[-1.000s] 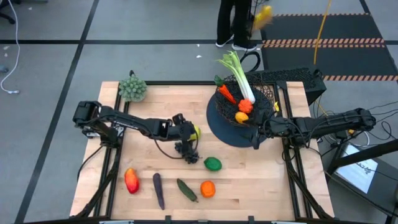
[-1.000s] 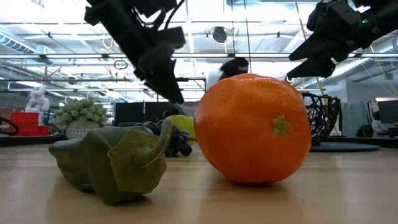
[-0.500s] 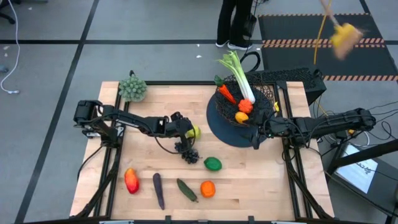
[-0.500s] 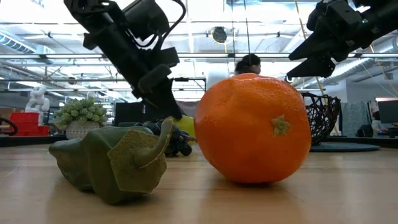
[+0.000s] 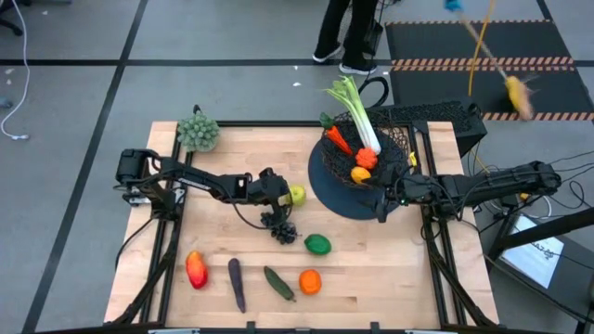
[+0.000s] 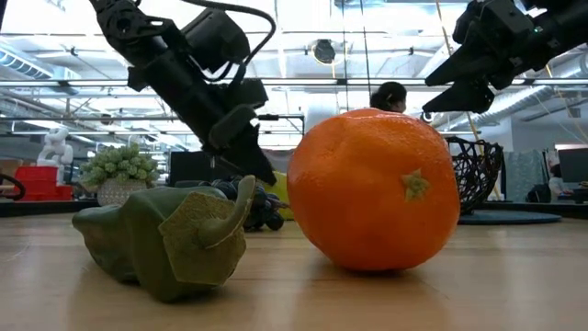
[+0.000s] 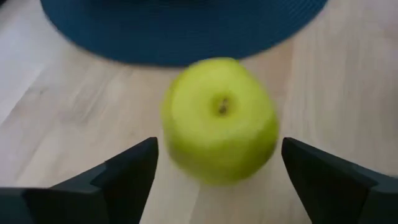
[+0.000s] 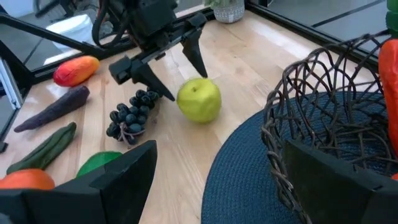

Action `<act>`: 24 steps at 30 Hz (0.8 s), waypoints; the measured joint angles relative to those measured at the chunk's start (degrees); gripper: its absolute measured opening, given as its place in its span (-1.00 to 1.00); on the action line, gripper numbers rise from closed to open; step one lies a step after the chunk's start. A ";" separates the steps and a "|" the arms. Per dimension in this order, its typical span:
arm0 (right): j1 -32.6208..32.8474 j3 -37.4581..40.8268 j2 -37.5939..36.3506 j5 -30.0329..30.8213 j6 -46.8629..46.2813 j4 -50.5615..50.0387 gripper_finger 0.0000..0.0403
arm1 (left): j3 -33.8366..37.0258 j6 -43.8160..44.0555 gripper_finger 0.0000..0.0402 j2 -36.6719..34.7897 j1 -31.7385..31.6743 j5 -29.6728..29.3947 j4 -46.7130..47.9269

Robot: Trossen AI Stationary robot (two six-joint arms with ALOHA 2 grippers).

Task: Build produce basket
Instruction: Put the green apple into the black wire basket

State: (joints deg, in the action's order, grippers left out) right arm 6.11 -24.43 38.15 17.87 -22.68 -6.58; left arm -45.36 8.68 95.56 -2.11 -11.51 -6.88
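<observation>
Wooden table (image 5: 232, 250), left gripper (image 5: 286, 194) now spread open around apple (image 5: 297, 195), ungripped

High view looks straight down on the whole table (image 5: 232, 148) with both arms and floor around it; low view sits at table-top height, very near an orange (image 6: 372, 188) and a green pepper (image 6: 161, 239), facing level across into the room. Left wrist view looks forward past its own fingers (image 7: 127, 174), close on a green apple (image 7: 219, 118) beside the basket's (image 7: 180, 25) dark base; right wrist view looks from the basket side back over the table, sharing that apple, grapes (image 8: 129, 115) and base with the high view.
</observation>
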 joint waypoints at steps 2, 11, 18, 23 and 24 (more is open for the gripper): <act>0.00 0.01 0.02 0.00 0.00 0.04 0.68 | -0.15 -0.49 0.59 0.43 -0.35 -0.09 -2.18; 0.00 0.00 0.02 -0.02 0.01 0.81 0.68 | -0.09 -1.07 0.25 0.46 -0.17 -0.28 -3.00; 0.00 0.00 0.02 0.00 0.42 1.35 0.68 | -0.09 -1.42 0.39 0.46 1.39 0.44 -4.18; 0.00 0.00 0.02 -0.02 0.43 1.66 0.68 | -0.11 -0.53 0.75 1.67 1.27 -1.60 -3.88; 0.00 0.00 0.02 -0.02 0.42 1.64 0.68 | -0.09 -0.37 0.82 1.94 1.46 -1.59 -3.80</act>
State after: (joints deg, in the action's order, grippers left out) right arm 6.11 -24.43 38.17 17.85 -22.26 -4.94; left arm -45.45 8.31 97.50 -0.65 -13.10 -10.69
